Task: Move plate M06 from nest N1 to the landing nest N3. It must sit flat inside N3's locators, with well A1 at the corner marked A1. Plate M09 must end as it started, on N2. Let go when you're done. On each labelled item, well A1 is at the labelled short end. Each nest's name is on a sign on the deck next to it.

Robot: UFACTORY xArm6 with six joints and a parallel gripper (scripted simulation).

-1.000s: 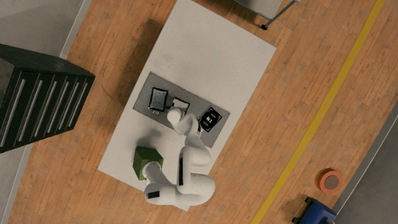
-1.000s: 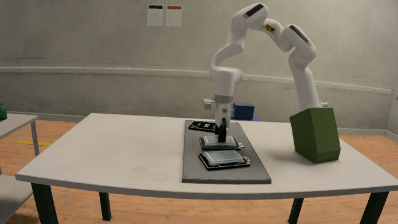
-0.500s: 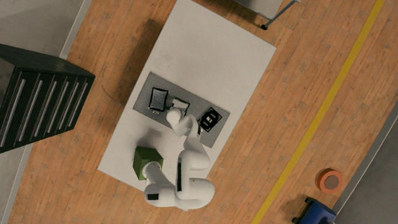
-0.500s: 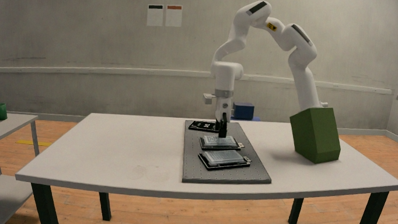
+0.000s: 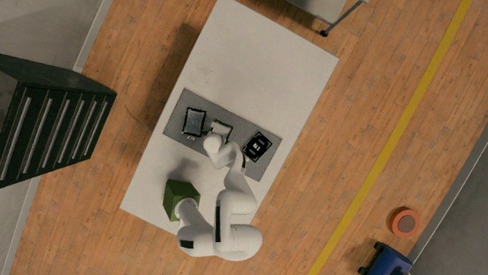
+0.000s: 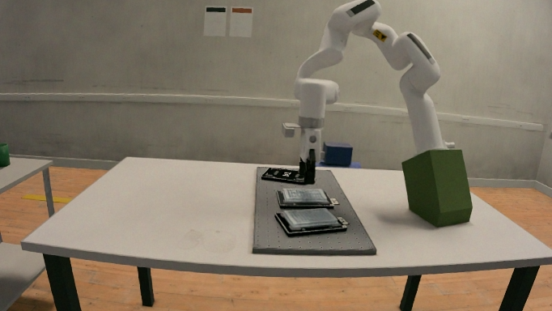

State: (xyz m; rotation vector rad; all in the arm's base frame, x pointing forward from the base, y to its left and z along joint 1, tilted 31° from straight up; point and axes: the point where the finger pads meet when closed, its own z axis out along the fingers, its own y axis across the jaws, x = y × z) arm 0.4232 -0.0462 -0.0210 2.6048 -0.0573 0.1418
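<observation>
A grey deck on the white table carries three nests in a row. A clear plate (image 6: 311,219) sits in the near nest; it also shows in the top view (image 5: 194,122). A second clear plate (image 6: 305,197) sits flat in the middle nest, partly hidden by the wrist in the top view (image 5: 222,129). The far nest (image 6: 283,175) is black, empty and turned at an angle, as the top view (image 5: 257,146) shows. The labels and signs are too small to read. My gripper (image 6: 307,175) is open and empty, a little above the middle plate.
The arm's green base block (image 6: 438,186) stands on the table to the right of the deck. A black drawer cabinet (image 5: 50,122) stands off the table. A second table (image 6: 20,170) is at the far left.
</observation>
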